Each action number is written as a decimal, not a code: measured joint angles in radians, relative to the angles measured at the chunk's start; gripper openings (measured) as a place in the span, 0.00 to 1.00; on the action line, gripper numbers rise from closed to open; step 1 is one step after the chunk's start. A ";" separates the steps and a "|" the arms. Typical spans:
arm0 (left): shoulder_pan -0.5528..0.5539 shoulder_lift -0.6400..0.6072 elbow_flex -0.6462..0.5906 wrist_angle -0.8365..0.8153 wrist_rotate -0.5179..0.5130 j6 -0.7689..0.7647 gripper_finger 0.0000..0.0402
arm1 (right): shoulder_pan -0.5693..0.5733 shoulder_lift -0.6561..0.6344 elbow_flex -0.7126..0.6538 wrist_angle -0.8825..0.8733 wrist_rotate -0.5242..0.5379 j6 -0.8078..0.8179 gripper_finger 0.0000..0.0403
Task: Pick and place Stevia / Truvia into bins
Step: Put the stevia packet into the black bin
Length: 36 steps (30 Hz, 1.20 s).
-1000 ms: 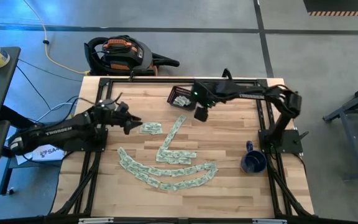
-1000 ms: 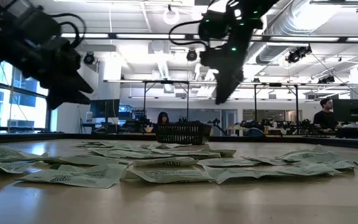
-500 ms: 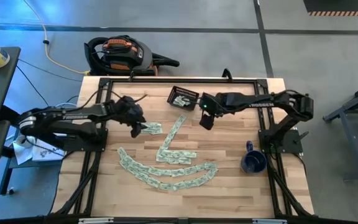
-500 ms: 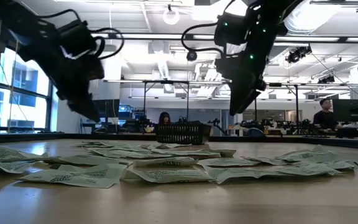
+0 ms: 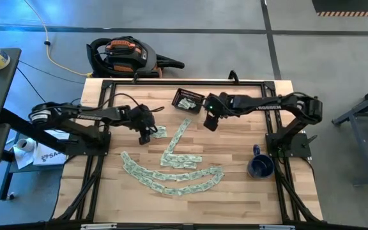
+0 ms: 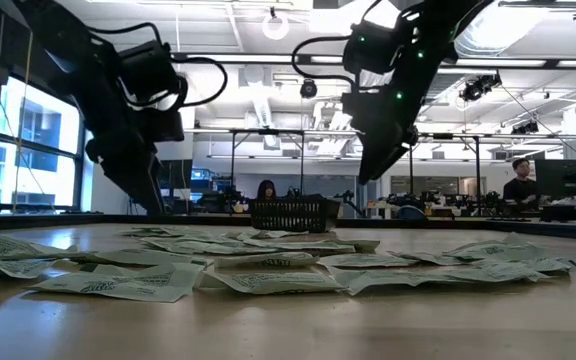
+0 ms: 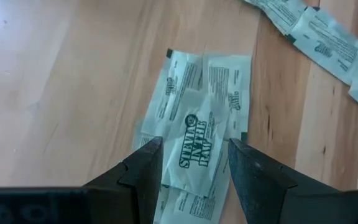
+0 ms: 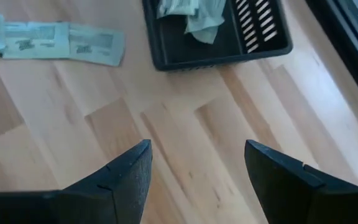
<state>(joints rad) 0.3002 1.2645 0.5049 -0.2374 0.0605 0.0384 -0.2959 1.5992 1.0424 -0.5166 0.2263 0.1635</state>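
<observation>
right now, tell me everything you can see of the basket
The basket is small, dark and rectangular, with slatted sides that look like plastic. It sits flat near the table's far edge, tilted a little against that edge. A few pale sachets lie crumpled inside. No gripper touches it.

Spread fingers (image 8: 277, 180), basket (image 8: 219, 53) holding sachets (image 8: 191, 14), wooden table (image 8: 185, 149)

pale green-white stevia sachets (image 5: 171, 172) strewn flat mid-table; dark slatted basket (image 5: 188, 100) at far edge, few sachets inside.
</observation>
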 joint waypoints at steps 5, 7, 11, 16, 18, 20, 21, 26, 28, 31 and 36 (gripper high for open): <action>0.000 0.033 0.000 0.003 0.002 -0.008 0.54 | -0.023 0.000 0.000 0.011 -0.018 -0.021 0.61; 0.000 0.054 0.000 0.003 0.002 -0.009 0.54 | -0.030 0.000 0.000 0.011 -0.019 -0.035 0.61; 0.001 0.098 0.002 0.012 0.001 -0.009 0.54 | -0.040 0.000 0.000 0.011 -0.030 -0.045 0.61; 0.001 0.107 0.012 0.009 -0.004 -0.021 0.51 | -0.045 0.000 0.000 0.009 -0.034 -0.045 0.61; 0.001 0.106 0.031 -0.010 -0.003 -0.025 0.48 | -0.045 0.000 0.000 0.009 -0.034 -0.051 0.61; 0.000 0.103 0.055 -0.009 0.000 -0.025 0.43 | -0.045 0.000 0.000 0.008 -0.034 -0.052 0.61; 0.000 0.103 0.068 -0.003 0.000 -0.025 0.40 | -0.045 0.000 0.000 0.008 -0.034 -0.052 0.61; 0.001 0.102 0.084 -0.001 0.000 -0.020 0.24 | -0.045 0.000 0.000 0.007 -0.034 -0.052 0.61; 0.001 0.102 0.084 -0.010 0.005 -0.020 0.18 | -0.045 0.000 0.000 0.007 -0.034 -0.053 0.61; 0.000 0.102 0.084 -0.036 0.034 -0.027 0.11 | -0.045 0.000 0.000 0.006 -0.034 -0.060 0.61; 0.000 0.102 0.084 -0.086 0.035 -0.039 0.14 | -0.045 0.000 0.000 0.006 -0.027 -0.060 0.61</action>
<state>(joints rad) 0.3000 1.3663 0.5888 -0.3231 0.0957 -0.0004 -0.3408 1.5993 1.0424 -0.5106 0.1989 0.1036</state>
